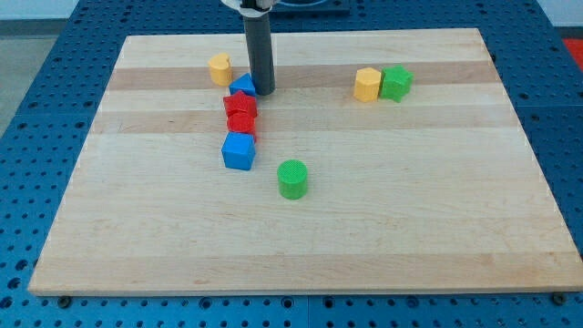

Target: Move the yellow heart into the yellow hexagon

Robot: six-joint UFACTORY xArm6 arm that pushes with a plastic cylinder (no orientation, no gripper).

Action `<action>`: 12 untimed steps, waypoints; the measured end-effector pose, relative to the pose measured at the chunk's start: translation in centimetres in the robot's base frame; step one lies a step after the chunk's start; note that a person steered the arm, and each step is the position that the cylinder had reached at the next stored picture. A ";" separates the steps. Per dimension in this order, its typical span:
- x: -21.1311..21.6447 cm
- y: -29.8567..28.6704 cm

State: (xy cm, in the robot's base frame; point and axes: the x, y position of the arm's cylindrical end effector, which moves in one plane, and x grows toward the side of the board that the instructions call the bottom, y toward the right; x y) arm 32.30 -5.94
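The yellow heart (219,68) sits near the board's top edge, just left of the tip (262,92), with the yellow hexagon (367,84) well off to the tip's right. There are no jaws here, only a bare rod, touching nothing yellow. The tip stands between the two, on the wrong side of the heart, hard against the blue triangle (241,86).

**Rod upright, tip on the worktop**

My arm's dark rod (259,50) hangs straight down from the view's top, left of centre. My tip (262,91) rests low against the worktop (410,210). Only the mount's pale lower edge shows above.
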 end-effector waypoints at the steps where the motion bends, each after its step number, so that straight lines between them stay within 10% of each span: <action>1: 0.0 0.0; 7: -0.2 1.9; 9: -8.0 6.8; 12: -10.1 -14.1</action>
State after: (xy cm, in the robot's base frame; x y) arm 22.16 -19.99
